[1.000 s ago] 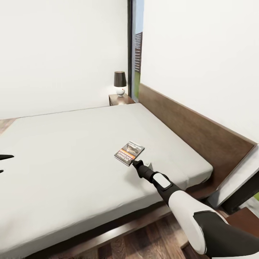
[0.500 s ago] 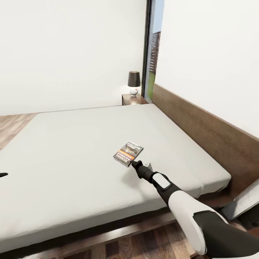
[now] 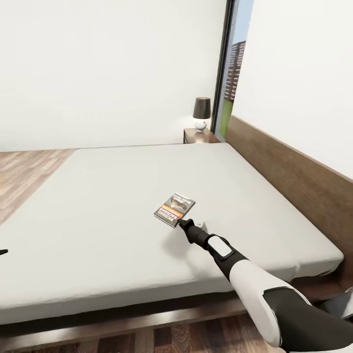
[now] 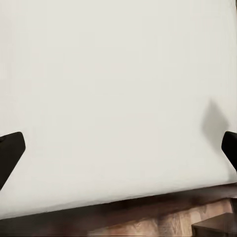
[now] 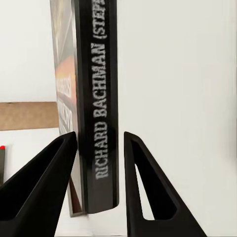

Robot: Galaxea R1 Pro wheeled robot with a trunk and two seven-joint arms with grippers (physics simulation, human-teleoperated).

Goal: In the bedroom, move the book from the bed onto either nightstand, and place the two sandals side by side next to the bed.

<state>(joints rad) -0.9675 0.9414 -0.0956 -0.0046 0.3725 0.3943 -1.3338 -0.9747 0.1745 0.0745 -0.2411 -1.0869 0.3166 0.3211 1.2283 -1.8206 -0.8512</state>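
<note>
My right gripper (image 3: 182, 223) is at the near edge of the book (image 3: 174, 209), which it holds up in the air above the bed (image 3: 113, 215). Wrist view: my fingers (image 5: 49, 187) bracket the book's spine (image 5: 98, 108), one pad touching the cover, the other the back. My left gripper (image 4: 118, 148) hangs with jaws wide apart over bare mattress.

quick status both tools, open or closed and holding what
left tool: open, empty, over the bed
right tool: fingers either side of the book, holding it above the bed
</note>
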